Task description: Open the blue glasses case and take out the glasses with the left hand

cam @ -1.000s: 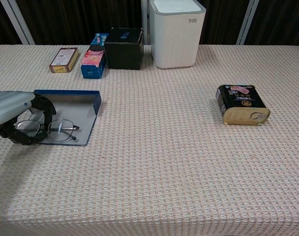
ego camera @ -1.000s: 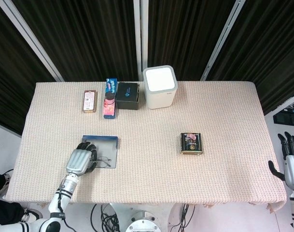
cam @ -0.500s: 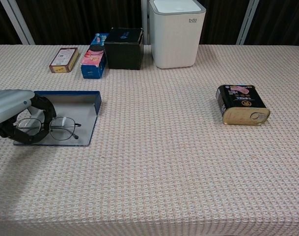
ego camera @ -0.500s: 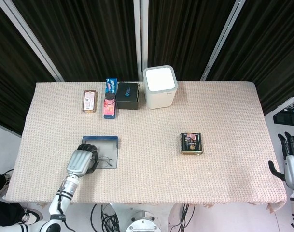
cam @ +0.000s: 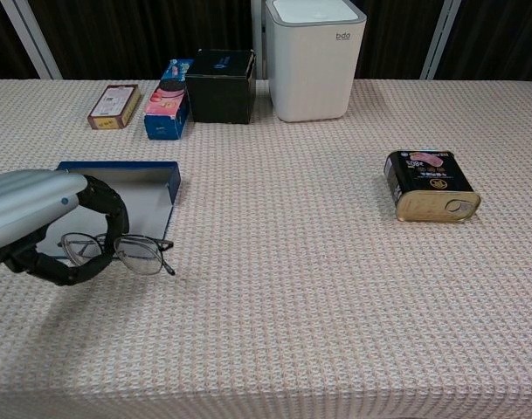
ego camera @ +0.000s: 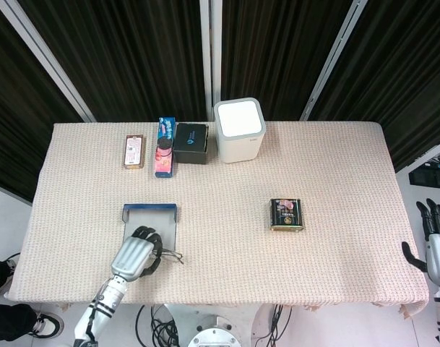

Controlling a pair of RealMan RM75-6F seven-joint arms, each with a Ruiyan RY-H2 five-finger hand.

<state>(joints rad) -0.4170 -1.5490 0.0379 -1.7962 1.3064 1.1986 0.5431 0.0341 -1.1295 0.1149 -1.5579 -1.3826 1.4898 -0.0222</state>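
left hand [cam: 38, 223] pinching glasses [cam: 117, 252] at their middle, lifted just past near edge of open blue glasses case [cam: 139, 188], long axis running left-right, right hand [ego camera: 438, 249] spread, idle, well apart off desk [cam: 292, 288].

In the chest view, the silver-backed left hand [cam: 38, 223] is cut off by the left edge, and its black fingers [cam: 100, 229] hide the bridge of the thin wire-framed glasses [cam: 130, 251]. The grey right hand [ego camera: 437, 249] is cropped at the head view's right edge; its fingers are spread open.
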